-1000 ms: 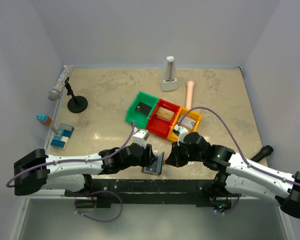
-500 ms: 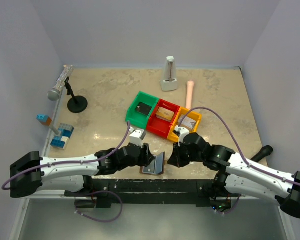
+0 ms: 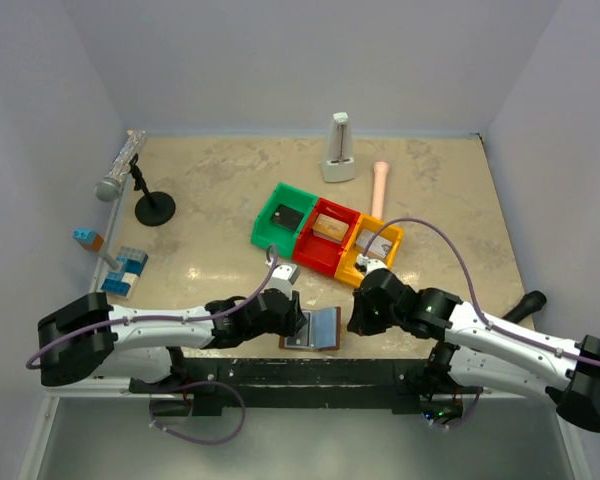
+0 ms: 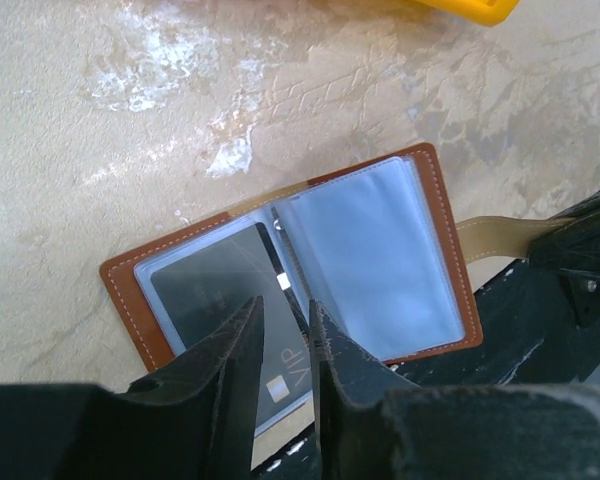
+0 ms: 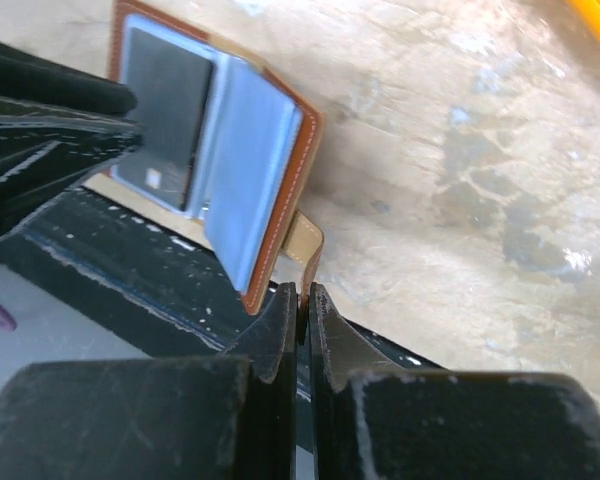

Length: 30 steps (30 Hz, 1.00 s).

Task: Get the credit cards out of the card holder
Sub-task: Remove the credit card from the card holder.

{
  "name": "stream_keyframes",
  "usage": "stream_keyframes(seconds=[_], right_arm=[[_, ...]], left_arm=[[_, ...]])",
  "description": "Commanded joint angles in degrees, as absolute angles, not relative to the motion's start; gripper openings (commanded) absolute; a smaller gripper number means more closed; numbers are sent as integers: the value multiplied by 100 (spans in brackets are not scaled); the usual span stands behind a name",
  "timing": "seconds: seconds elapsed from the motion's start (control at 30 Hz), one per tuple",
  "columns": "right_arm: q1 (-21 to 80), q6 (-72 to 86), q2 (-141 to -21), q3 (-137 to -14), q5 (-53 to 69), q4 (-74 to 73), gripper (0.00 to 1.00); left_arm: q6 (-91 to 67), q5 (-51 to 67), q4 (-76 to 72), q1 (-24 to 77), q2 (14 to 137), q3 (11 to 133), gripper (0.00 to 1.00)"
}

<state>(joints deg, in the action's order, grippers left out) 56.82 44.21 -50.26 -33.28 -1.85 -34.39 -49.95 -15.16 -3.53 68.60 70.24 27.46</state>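
I have the card holder (image 3: 313, 328) lying open at the worktop's (image 3: 210, 190) near edge, in the middle. My right gripper (image 5: 300, 292) is clamped on its tab (image 5: 302, 240). My left gripper (image 4: 282, 312) hangs slightly parted over the dark card (image 4: 215, 290).

We record left arm (image 3: 150, 325), right arm (image 3: 510, 345): white shells, black joints, purple cable (image 3: 410, 218); left gripper (image 4: 284, 303), right gripper (image 5: 302, 288) scuffed black.

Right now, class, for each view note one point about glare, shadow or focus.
Top external: soft even light, faint shadows, card holder small but sharp. Left wrist: whitish glare on the table; left gripper, jaws dark and slightly soft. Right wrist: right gripper likewise soft, holder crisp.
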Motion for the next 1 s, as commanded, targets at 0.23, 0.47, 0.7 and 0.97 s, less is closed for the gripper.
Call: stream_keyframes(seconds=[0.23,0.47,0.7,0.97], right_arm=[[5634,4966,-4844,-3620,-1027,-4394,46],[5669,4535,-4676,-4052,-906,-4071,50],[5669,4192,-4744,-3454,868,-1655,27],[5660,4552,-6090,-3086,1362,-502,10]], left_arm=[[-5168,-1503,-729,6776,6988,2347,25],[-5142,-1582,-703,6768,6636,2241,25],[-5194,-1486,-1054,6776,6355,1943,24],[-5185,-1424,-1178,6768,6512,1898,20]])
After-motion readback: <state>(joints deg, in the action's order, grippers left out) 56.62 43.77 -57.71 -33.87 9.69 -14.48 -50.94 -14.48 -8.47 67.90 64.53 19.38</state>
